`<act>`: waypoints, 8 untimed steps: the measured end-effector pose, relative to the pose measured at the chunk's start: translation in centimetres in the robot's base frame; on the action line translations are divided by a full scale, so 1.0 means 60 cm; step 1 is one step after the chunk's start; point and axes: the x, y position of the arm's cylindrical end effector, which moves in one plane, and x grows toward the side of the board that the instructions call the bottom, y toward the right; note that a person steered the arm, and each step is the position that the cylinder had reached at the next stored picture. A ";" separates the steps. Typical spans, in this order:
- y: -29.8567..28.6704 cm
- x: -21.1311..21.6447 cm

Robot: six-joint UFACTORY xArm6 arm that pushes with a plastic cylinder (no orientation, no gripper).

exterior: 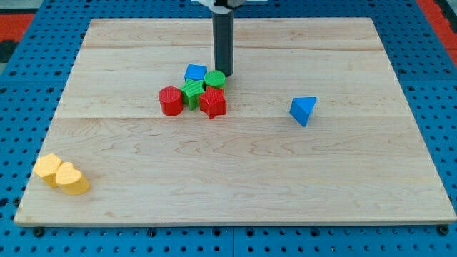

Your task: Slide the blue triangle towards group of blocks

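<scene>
The blue triangle point(303, 110) lies alone on the wooden board, right of centre. A group of blocks sits left of it, near the middle top: a blue cube point(195, 72), a green cylinder point(215, 78), a green block point(191, 92), a red cylinder point(171, 101) and a red star-shaped block point(213, 103). My tip point(223, 73) stands at the group's upper right edge, right beside the green cylinder. It is well to the left of and above the blue triangle.
Two yellow blocks point(62, 175) lie together near the board's bottom left corner. The wooden board point(235, 178) rests on a blue perforated table, with its edges showing all round.
</scene>
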 end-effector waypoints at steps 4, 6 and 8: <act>0.316 0.137; 0.309 0.121; 0.171 0.151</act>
